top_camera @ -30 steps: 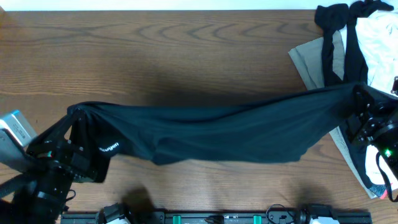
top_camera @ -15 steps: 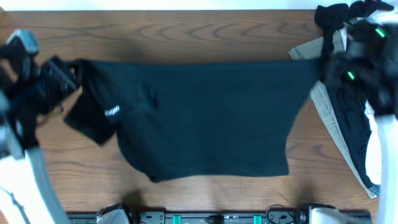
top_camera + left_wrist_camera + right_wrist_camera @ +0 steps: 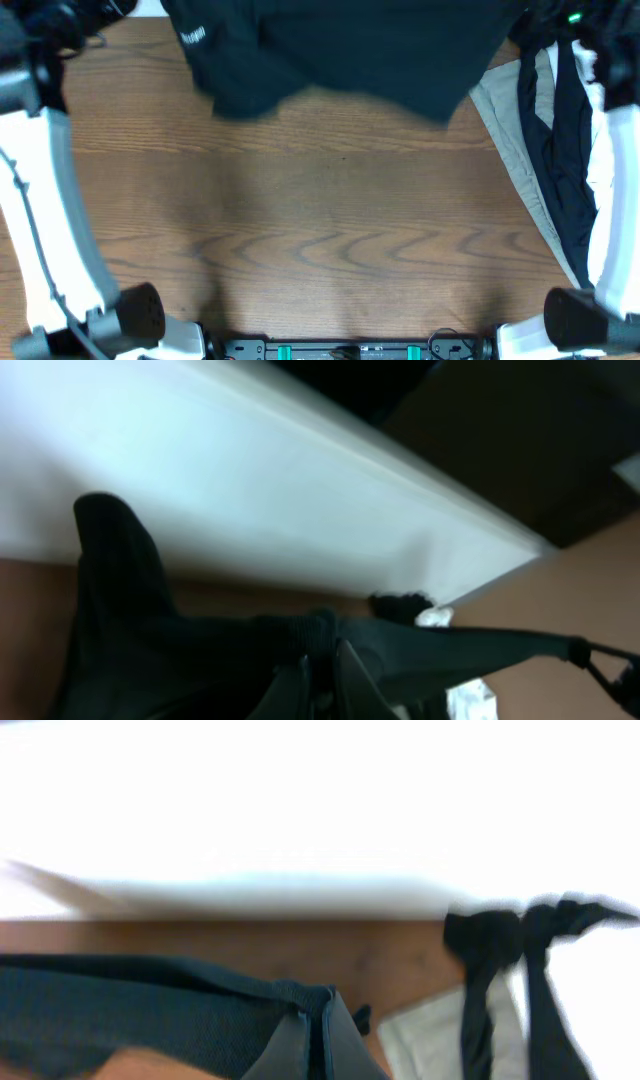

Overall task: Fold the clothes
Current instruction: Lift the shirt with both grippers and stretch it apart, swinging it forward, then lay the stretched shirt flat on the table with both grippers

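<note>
A dark navy shirt (image 3: 340,50) with a small white logo hangs stretched between my two grippers at the far edge of the table, its lower hem dangling over the wood. My left gripper (image 3: 320,665) is shut on the shirt's left corner (image 3: 200,650) and sits at the top left in the overhead view (image 3: 75,15). My right gripper (image 3: 312,1025) is shut on the shirt's right corner (image 3: 150,1010), at the top right in the overhead view (image 3: 560,15).
A pile of other clothes lies at the right: a beige garment (image 3: 505,110), a black one (image 3: 565,150) and a white one (image 3: 605,170). The black piece also shows in the right wrist view (image 3: 490,960). The wooden table (image 3: 320,220) spreads below.
Both arms have carried the shirt from the near middle of the table to the far edge; it has spread out flat and now hangs partly out of frame.
</note>
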